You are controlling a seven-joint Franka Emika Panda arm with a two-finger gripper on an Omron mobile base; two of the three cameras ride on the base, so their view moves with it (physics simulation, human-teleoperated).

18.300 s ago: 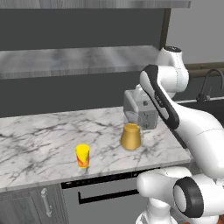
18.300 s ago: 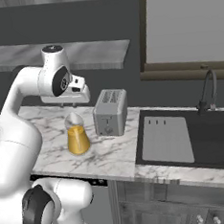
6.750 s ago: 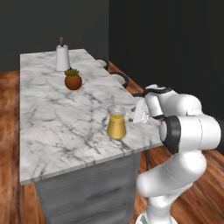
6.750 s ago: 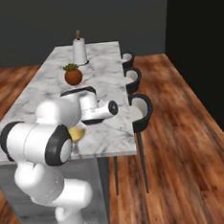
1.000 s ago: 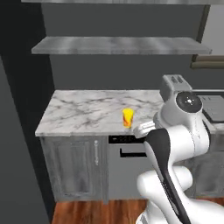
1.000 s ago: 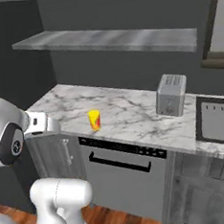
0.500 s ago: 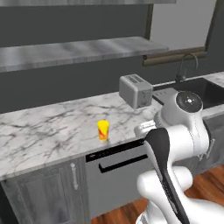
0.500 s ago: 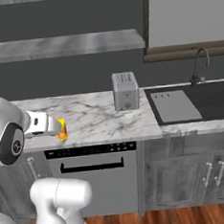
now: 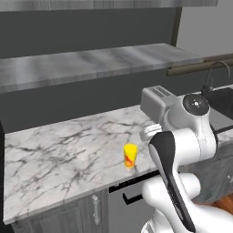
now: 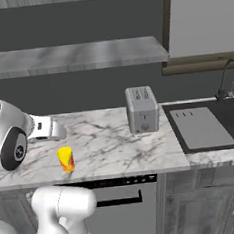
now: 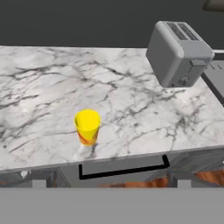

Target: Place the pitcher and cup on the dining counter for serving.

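The step in hand appears to be the approach to the cup [image 9: 130, 155], the small yellow tumbler with a red-orange mark. It stands upright near the front edge of the wall-backed marble worktop [image 9: 54, 159]: just right of centre in the left base view, at lower left in the right base view [image 10: 66, 159], and left of centre in the hand view [image 11: 88, 126]. A grey toaster [image 10: 141, 109] stands well apart from it, at centre in the right base view and upper right in the hand view [image 11: 178, 54].

The gripper [image 10: 54, 130] sits at middle left of the right base view, well above and in front of the cup, touching nothing. Its jaws are spread fully and hold nothing.

The next move probably calls for lowering the hand so the fingers straddle the tumbler, closing on its sides, then carrying it to the dining counter.
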